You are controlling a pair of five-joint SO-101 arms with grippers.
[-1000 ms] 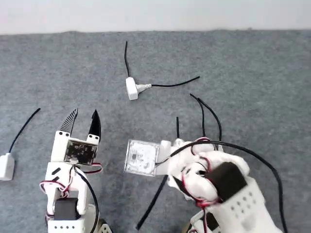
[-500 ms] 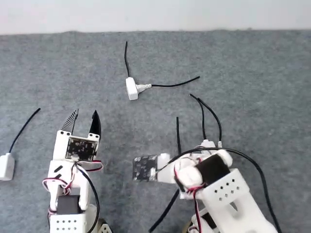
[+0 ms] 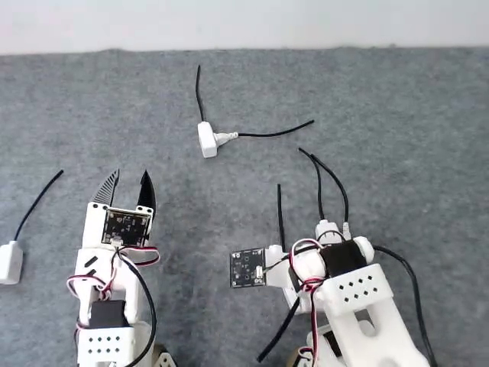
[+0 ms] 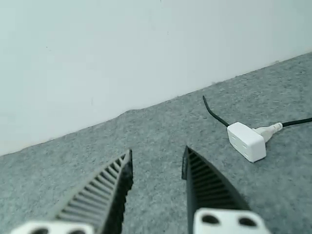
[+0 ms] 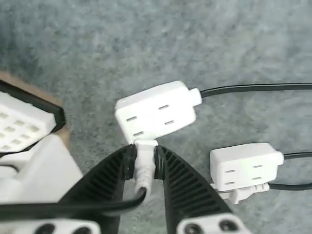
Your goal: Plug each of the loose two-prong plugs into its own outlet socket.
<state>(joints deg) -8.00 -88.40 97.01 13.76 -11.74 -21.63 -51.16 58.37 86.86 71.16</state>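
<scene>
Plug (image 5: 142, 170), white, black-corded, tight in right gripper (image 5: 144, 150) at slotted white socket (image 5: 156, 111) (left gripper (image 4: 157, 152) agape, empty)

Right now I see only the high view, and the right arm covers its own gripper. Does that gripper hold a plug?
Observer: Yes. In the right wrist view the right gripper is shut on a white plug.
Operator: Is the plug at a socket?
Observer: Its front end meets the side of a white outlet block. I cannot tell how deep the prongs are.
Operator: Is another block near it?
Observer: Yes, a second outlet block lies close beside the first, not touching it.
</scene>
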